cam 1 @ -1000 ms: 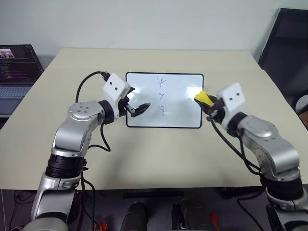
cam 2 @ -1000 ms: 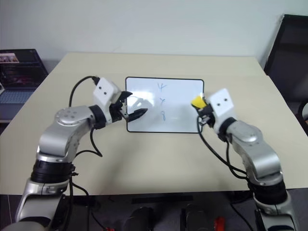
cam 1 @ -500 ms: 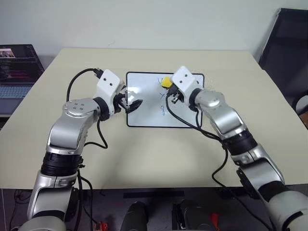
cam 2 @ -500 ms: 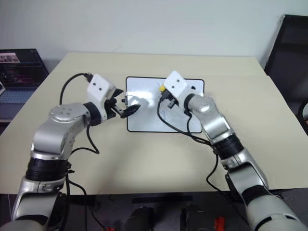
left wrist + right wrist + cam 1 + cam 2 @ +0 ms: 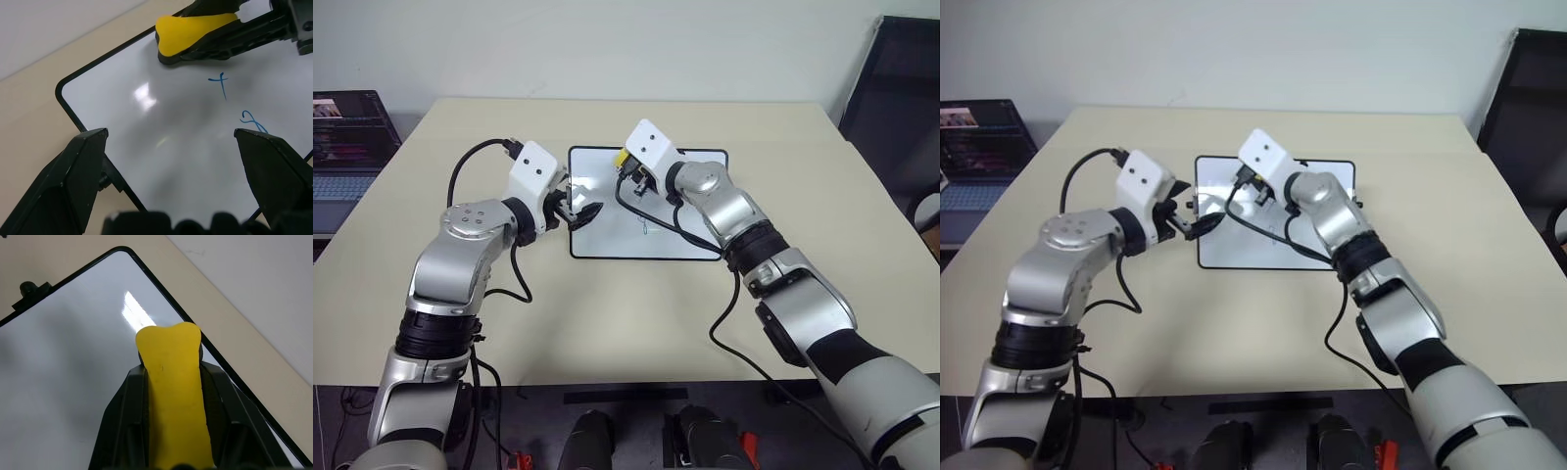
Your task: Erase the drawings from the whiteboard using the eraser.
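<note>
Right gripper (image 5: 625,168), from the head view, is clamped on one eraser (image 5: 621,157) over the whiteboard's (image 5: 690,245) top edge. Left wrist view: left gripper (image 5: 176,142) gapes empty above the board, two drawings (image 5: 219,83) visible. Right wrist view: eraser near a corner.

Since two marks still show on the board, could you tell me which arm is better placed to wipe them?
The right: its tool is shut on the yellow eraser over the whiteboard, beside the remaining drawings. The left tool stands open at the board's left edge.
</note>
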{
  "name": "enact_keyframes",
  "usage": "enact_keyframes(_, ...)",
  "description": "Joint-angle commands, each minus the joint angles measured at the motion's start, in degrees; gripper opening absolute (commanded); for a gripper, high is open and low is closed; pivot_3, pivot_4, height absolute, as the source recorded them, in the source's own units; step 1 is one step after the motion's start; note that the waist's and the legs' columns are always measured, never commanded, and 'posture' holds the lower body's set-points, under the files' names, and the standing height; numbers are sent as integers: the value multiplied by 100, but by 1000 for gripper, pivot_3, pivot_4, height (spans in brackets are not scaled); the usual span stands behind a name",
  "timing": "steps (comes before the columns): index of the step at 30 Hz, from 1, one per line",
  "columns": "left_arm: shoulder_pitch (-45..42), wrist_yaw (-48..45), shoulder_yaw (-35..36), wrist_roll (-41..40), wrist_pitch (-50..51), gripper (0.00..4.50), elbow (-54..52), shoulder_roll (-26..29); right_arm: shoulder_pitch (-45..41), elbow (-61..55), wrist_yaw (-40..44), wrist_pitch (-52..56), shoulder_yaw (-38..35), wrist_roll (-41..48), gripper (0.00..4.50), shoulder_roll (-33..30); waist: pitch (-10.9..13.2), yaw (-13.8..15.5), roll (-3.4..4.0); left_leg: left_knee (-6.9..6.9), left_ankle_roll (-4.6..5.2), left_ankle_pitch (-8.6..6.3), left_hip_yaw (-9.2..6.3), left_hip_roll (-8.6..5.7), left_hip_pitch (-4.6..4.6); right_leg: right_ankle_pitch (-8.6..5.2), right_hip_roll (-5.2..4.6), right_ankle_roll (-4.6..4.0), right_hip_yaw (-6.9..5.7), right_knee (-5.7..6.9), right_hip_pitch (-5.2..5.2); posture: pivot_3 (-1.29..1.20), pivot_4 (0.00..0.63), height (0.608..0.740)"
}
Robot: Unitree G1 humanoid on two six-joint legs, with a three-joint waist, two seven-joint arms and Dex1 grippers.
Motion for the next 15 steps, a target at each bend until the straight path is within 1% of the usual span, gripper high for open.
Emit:
enact_keyframes(1,-57,24,43,58,-168,4500,-225,33,-224,266,-60,-237,-184,-116,1096,-49,0,1,0,0,0,0,-1,0,0,0,0,0,-1,0,0,0,150,740)
enact_keyframes(7,-39,10,33,55,-251,4500,-188,22,-52,286,159,-208,-207,-267,1095,-256,0,16,0,2,0,0,-5,-2,0,0,0,0,-2,1,2,0,150,740)
enact_keyframes(15,-77,-34,-15,69,-380,4500,-65,-9,342,-166,464,66,-127,-495,1094,-709,0,47,0,7,0,0,-11,-5,0,0,-1,0,-6,3,7,0,150,740)
